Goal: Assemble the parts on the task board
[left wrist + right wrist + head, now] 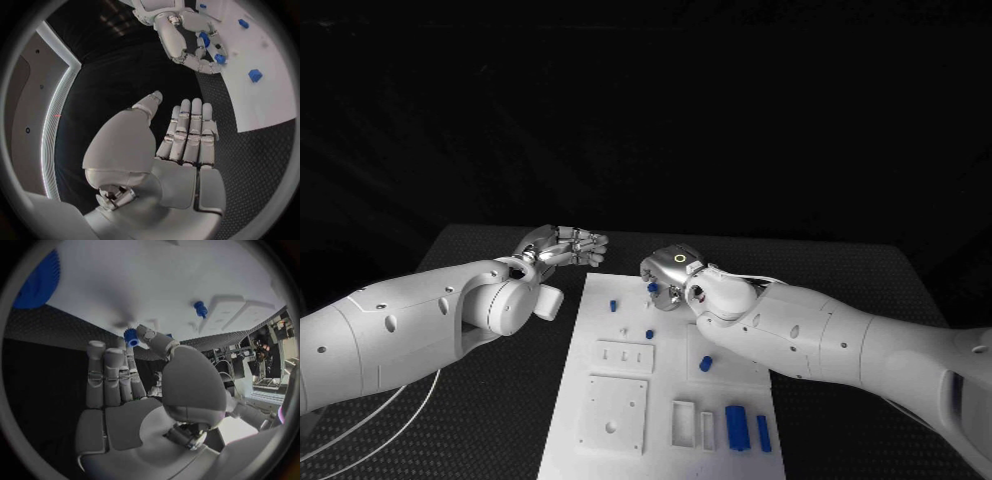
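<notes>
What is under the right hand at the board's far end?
Under the right hand lies the white task board. A small blue part sits at its fingers; whatever lies beneath the palm is covered.

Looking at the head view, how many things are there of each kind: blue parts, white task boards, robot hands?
Blue parts: 6
Task board: 1
Hands: 2, the left hand and the right hand
Total: 9
</notes>
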